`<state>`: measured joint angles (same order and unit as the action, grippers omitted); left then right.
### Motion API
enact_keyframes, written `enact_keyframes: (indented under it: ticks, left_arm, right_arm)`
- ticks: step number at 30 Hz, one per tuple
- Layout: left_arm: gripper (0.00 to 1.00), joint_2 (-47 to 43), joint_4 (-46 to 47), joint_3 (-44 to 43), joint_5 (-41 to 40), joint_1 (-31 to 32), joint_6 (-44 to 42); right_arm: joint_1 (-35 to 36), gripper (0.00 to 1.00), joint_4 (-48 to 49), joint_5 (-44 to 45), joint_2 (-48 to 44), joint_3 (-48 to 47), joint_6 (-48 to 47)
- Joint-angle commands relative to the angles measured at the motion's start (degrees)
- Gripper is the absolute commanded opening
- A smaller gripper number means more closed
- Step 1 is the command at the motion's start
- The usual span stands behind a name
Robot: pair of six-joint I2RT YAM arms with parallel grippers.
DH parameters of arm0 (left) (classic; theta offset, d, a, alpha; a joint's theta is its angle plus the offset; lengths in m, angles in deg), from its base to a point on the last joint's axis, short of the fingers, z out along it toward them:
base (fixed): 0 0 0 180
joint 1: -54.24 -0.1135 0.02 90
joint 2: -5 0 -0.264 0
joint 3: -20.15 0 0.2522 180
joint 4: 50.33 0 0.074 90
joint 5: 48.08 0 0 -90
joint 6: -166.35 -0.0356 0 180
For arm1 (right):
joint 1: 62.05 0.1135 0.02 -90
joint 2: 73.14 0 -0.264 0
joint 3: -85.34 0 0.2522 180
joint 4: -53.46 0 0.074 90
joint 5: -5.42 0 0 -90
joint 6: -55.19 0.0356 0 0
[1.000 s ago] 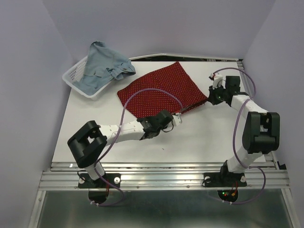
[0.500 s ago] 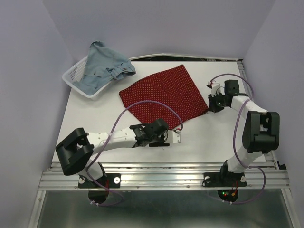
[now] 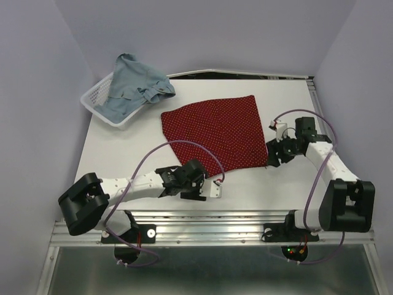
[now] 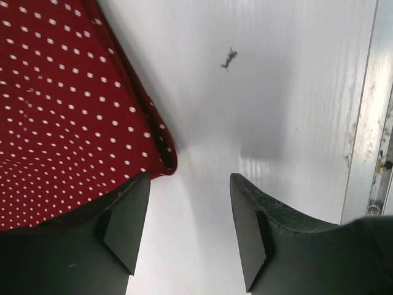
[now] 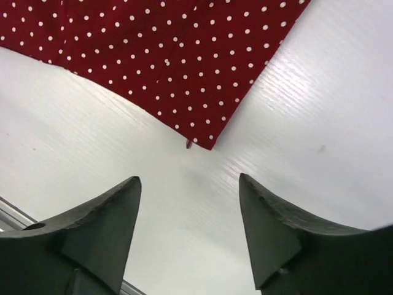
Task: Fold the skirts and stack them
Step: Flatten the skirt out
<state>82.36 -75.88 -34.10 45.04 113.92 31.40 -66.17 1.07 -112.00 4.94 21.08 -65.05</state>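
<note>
The dark red dotted skirt (image 3: 215, 130) lies spread flat in the middle of the white table. My left gripper (image 3: 214, 184) is open just off the skirt's near edge. In the left wrist view a rolled hem corner of that skirt (image 4: 61, 92) lies beside the left finger, with bare table between the jaws of the left gripper (image 4: 189, 178). My right gripper (image 3: 269, 158) is open at the skirt's near right corner. In the right wrist view the skirt's corner (image 5: 206, 140) lies on the table a little ahead of the open right gripper (image 5: 188, 178). The light blue denim skirt (image 3: 132, 89) is heaped in the basket.
The white mesh basket (image 3: 92, 101) sits at the table's far left corner, with the denim spilling over its rim. A metal rail (image 3: 215, 230) runs along the near edge, and it also shows at the right of the left wrist view (image 4: 362, 123). Purple walls close in both sides.
Both arms pulled the red skirt toward the near edge, then both grippers opened and let go of its corners. The skirt now lies flat and more square to the table.
</note>
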Motion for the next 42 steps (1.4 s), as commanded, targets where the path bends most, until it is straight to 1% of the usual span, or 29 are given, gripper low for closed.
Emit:
enact_keyframes:
  ticks: [1, 2, 3, 4, 6, 7, 8, 9, 10, 11, 12, 13, 14, 15, 16, 17, 20, 22, 24, 26, 27, 30, 31, 33, 36, 38, 39, 40, 42]
  left_arm:
    - [0.65, -4.1, 3.1, 2.9, 3.4, -4.1, -5.9]
    - [0.65, -5.6, 2.7, 3.2, 6.2, -5.2, -7.8]
    - [0.66, -6.5, 1.3, 3.3, 7.9, -6.4, -8.7]
    - [0.66, -7.3, 0.5, 3.2, 9.5, -8.9, -9.6]
    - [0.67, -9.2, -1.6, 3.0, 13.4, -10.9, -12.0]
    - [0.67, -9.6, -2.0, 3.0, 14.1, -11.8, -12.7]
    - [0.68, -10.1, -2.3, 3.5, 15.1, -12.6, -13.5]
    - [0.68, -10.9, -2.3, 3.7, 15.4, -12.9, -14.1]
    - [0.69, -11.4, -2.1, 4.3, 15.8, -13.1, -15.3]
    - [0.69, -11.9, -1.9, 5.0, 16.8, -13.4, -15.9]
    - [0.69, -12.7, -1.2, 5.3, 17.3, -13.5, -16.1]
    - [0.69, -13.0, -1.0, 5.7, 17.5, -13.5, -16.0]
    - [0.7, -13.5, -0.6, 5.9, 18.1, -13.7, -16.0]
    - [0.7, -13.6, -0.6, 6.0, 18.4, -13.6, -15.9]
    - [0.69, -13.6, -0.6, 6.3, 18.5, -13.8, -14.8]
    - [0.69, -13.7, -0.7, 6.4, 18.6, -14.0, -14.6]
    - [0.69, -15.0, 0.6, 7.7, 18.8, -14.6, -13.3]
    - [0.7, -15.8, 1.6, 8.9, 18.9, -14.9, -12.4]
    - [0.7, -16.5, 2.4, 9.6, 18.9, -14.9, -12.3]
    - [0.7, -16.5, 2.7, 10.4, 18.2, -15.0, -12.3]
    - [0.7, -16.5, 2.7, 10.6, 17.9, -15.0, -12.3]
    - [0.7, -17.0, 3.1, 11.4, 17.2, -15.1, -12.6]
    - [0.7, -17.0, 3.4, 11.7, 17.0, -15.1, -12.5]
    - [0.71, -16.5, 4.1, 11.7, 17.0, -15.1, -12.4]
    - [0.71, -14.7, 4.4, 11.2, 17.1, -15.1, -12.2]
    - [0.71, -13.5, 4.9, 10.8, 17.3, -15.1, -11.8]
    - [0.77, -13.4, 5.3, 10.9, 17.3, -15.1, -11.8]
    - [0.77, -13.1, 5.7, 10.9, 17.5, -15.1, -12.2]
    - [0.78, -12.6, 8.1, 11.1, 17.7, -15.0, -12.7]
  right_arm:
    - [-0.2, 0.73, -3.3, 2.4, -8.6, 0.4, -6.0]
    - [-0.2, 0.75, -2.4, 4.5, -12.6, 1.1, -7.5]
    - [-0.2, 0.75, -1.0, 5.7, -14.3, 1.7, -8.9]
    - [-0.2, 0.75, 1.7, 6.6, -15.7, 2.6, -13.7]
    - [-0.8, 0.73, 4.2, 6.6, -18.3, 5.1, -20.2]
    - [-0.8, 0.72, 5.9, 5.9, -19.4, 6.7, -27.0]
    - [-1.4, 0.71, 7.9, 4.0, -20.5, 8.9, -30.9]
    - [-1.4, 0.71, 10.5, 2.9, -21.7, 14.1, -34.3]
    - [-2.0, 0.7, 16.7, 1.9, -23.6, 17.0, -40.0]
    - [-2.0, 0.68, 19.9, -0.2, -23.9, 19.5, -42.8]
    - [-2.0, 0.67, 22.7, -1.2, -23.4, 21.5, -45.3]
    - [-2.9, 0.66, 26.3, -2.5, -20.8, 23.3, -51.4]
    - [-3.6, 0.65, 26.8, -6.5, -19.0, 23.4, -54.8]
    - [-4.7, 0.65, 27.0, -9.5, -17.0, 23.1, -58.1]
    - [-7.3, 0.65, 27.5, -15.1, -11.7, 21.9, -67.3]
    - [-7.3, 0.65, 27.8, -15.7, -10.0, 21.5, -71.8]
    - [-10.6, 0.65, 27.4, -20.0, -4.0, 19.1, -77.8]
    - [-11.6, 0.66, 27.1, -23.0, -1.2, 18.6, -83.8]
    - [-11.6, 0.64, 25.4, -24.6, 0.3, 18.4, -89.8]
    - [-11.6, 0.62, 24.7, -28.0, 1.5, 18.6, -92.0]
    - [-11.6, 0.61, 23.7, -28.8, 1.7, 18.6, -95.5]
    - [-11.6, 0.61, 19.9, -30.3, 2.5, 18.9, -100.5]
    - [-11.6, 0.61, 18.8, -30.4, 2.9, 19.1, -105.0]
    - [-11.6, 0.59, 15.3, -30.3, 4.3, 19.3, -110.4]
    - [-11.6, 0.56, 12.8, -30.0, 5.3, 19.5, -114.2]
    - [-11.6, 0.5, 12.1, -29.9, 6.1, 19.5, -116.1]
    - [-11.6, 0.48, 12.2, -29.6, 6.3, 19.6, -116.8]
    - [-11.6, 0.46, 12.2, -29.5, 6.6, 19.6, -116.8]
    - [-11.6, 0.38, 13.1, -29.2, 6.9, 19.8, -116.7]
